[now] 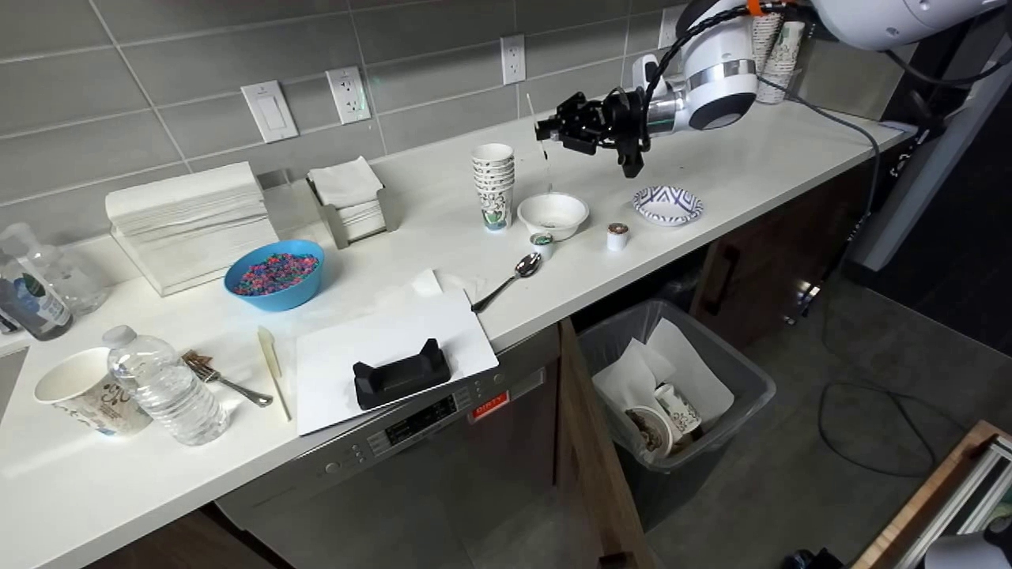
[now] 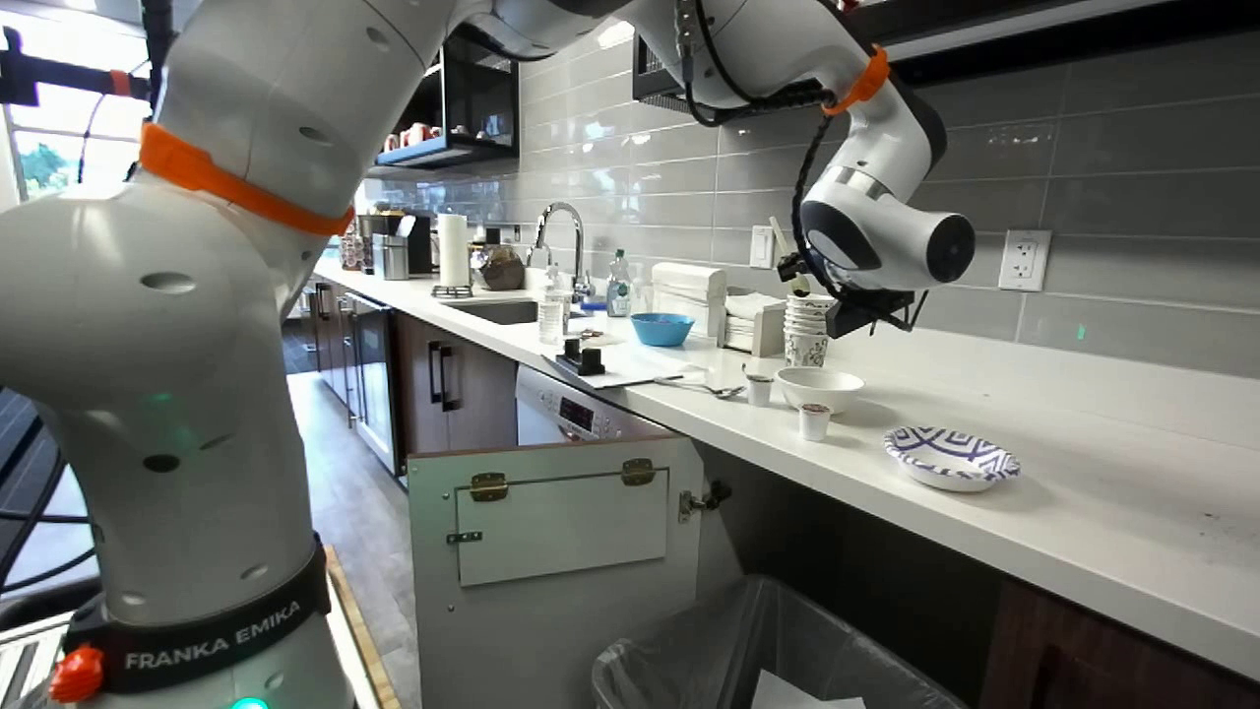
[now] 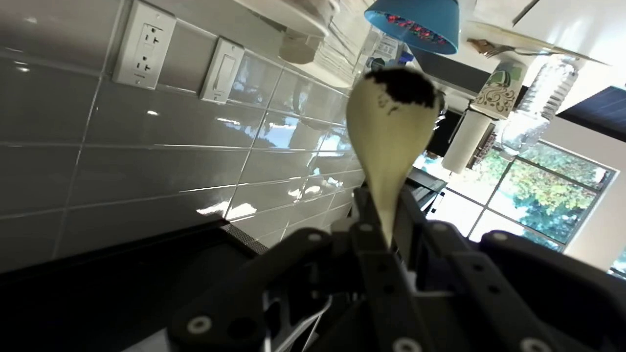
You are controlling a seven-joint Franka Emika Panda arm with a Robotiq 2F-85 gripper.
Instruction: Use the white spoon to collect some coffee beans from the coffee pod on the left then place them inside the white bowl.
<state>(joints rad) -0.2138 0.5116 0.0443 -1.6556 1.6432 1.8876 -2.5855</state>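
Gripper (image 3: 385, 205): Here it is, pinched narrow on the white spoon (image 3: 384, 137), its black fingers blurred in the wrist view; in an exterior view they sit half behind the arm's wrist (image 2: 886, 231).
White spoon: Handle slanting up, head pointing down, a dark patch (image 3: 408, 88) across the tip (grounds or beans, I can't call it), and the whole thing hangs above the white bowl (image 1: 571, 225), apart from it.
Streak (image 1: 549, 175): Thin and faint, between spoon tip and bowl in an exterior view, too fine to name.
White bowl: Upright on the counter (image 1: 435, 225) in both exterior views, its inside hard to read from here.
Left coffee pod (image 1: 542, 243): Just in front of the bowl, covering a slice of its wall in an exterior view; touching or apart, I can't tell.
Brown-topped pod (image 1: 617, 237): Upright, near the bowl, with the patterned dish (image 1: 668, 208) farther along.
Cup stack (image 1: 494, 194): Just beside the bowl, upright.
Metal spoon (image 1: 522, 270): Lying flat, its head near the left coffee pod.
Blue bowl (image 3: 440, 14): Sliced off by the top edge of the wrist view, colourful bits showing at its mouth.
Bin (image 2: 679, 655): Cut short by the bottom edge in an exterior view.
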